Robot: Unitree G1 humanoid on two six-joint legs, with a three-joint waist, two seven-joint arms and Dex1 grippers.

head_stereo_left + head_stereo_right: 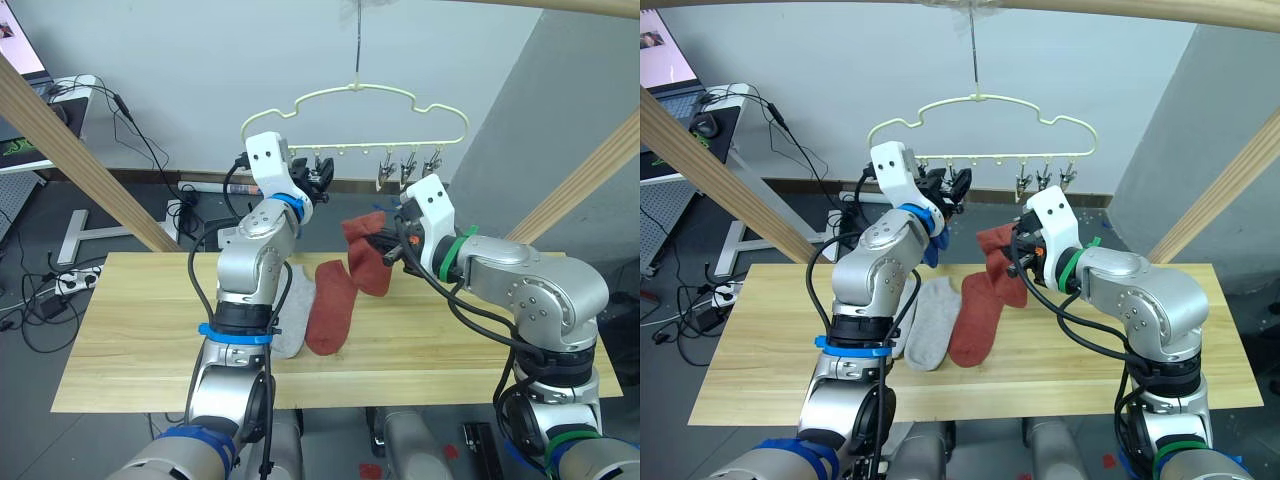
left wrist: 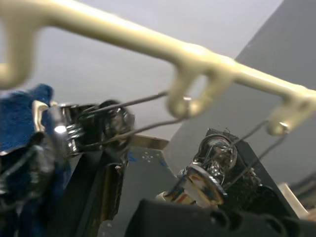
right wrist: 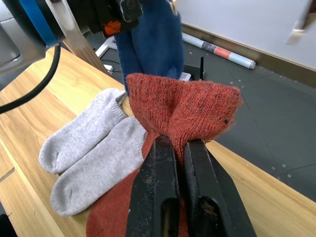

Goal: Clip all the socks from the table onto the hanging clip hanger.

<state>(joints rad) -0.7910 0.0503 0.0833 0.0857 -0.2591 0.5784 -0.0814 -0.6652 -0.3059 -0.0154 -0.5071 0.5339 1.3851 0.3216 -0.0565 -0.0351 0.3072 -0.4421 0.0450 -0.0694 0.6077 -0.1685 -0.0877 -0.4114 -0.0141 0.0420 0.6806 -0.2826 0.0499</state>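
Grey wall behind, wooden frame beams to either side, pale wood desk below. Cream clip hanger hung from the top beam, clips in a row along its lower bar. Right fingers pressed together on the cuff of a rust-red sock, held above the desk with its long axis hanging toward 6 o'clock. Free clips up at about 12 to 1 o'clock from that cuff, near, with open air between. Left gripper raised at the hanger's left clips, fingers' spacing impossible to tell; blue sock hanging there just beside. Right arm clearly nearer the empty clips. On the desk: second rust-red sock and two grey socks, touching, cuff ends close to the back edge.
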